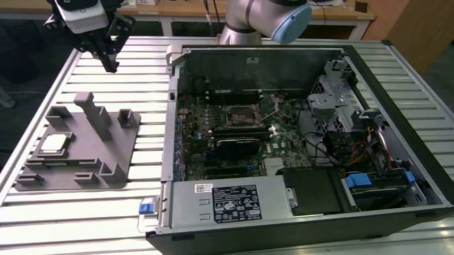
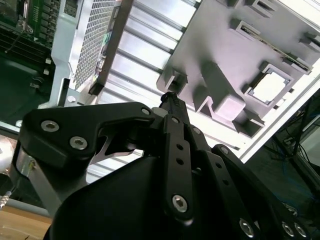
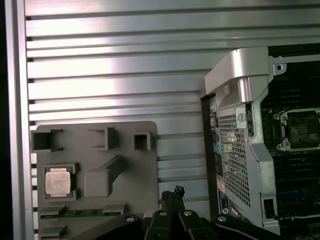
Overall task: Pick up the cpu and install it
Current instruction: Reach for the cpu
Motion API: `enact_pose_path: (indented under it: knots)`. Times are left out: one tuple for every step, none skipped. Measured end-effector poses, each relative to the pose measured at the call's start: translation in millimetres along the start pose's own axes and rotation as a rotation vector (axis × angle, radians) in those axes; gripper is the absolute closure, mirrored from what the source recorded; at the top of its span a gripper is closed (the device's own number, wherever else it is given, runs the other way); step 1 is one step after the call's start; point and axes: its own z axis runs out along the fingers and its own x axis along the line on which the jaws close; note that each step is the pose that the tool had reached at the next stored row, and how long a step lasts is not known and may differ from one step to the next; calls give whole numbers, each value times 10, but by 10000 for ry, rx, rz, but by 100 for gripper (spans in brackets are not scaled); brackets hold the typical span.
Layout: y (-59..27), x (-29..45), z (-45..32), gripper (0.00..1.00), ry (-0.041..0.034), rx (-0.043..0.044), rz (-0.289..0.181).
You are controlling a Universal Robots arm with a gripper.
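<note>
End effector [image 1: 110, 65] hangs over the slatted worktop [image 1: 99, 212], clenched shut, apparently on nothing, well apart from the cpu [image 1: 55, 143], which lies flat, recessed in the grey fixture tray [image 1: 106, 154]. Risk: the recess & the tray's upright posts [image 1: 89, 109] crowd the chip, so a skewed approach could clip them or tilt it, and a crooked grip could harm the open motherboard socket [image 1: 243, 115]

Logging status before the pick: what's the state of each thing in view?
pincer: shut, empty, in the air, touching nothing.
cpu: lying flat in its pocket, not yet picked up.
fixture tray: lying flat, cpu in one pocket.
computer case: on its side, side panel off, inside exposed.
cpu socket: no cpu in it.
</note>
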Motion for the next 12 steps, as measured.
enact_pose_path:
  knots:
    - [-1, 20, 2, 89, 0, 0, 1]
    - [-2, 41, 5, 89, 0, 0, 1]
    - [-4, 60, 7, 89, -1, 0, 1]
    - [-5, 79, 8, 89, -1, -1, 1]
    - [-7, 99, 9, 89, 0, 0, 1]
    - [-8, 118, 10, 89, 0, 0, 1]
    - [-10, 139, 11, 89, 0, 0, 1]
    - [-12, 158, 13, 89, 0, 0, 1]
    - [-13, 177, 13, 89, 0, 0, 1]
    - [-15, 199, 15, 89, 0, 0, 0]
    - [-16, 217, 17, 89, 0, 0, 1]
    - [-18, 233, 20, 89, 0, 0, 0]
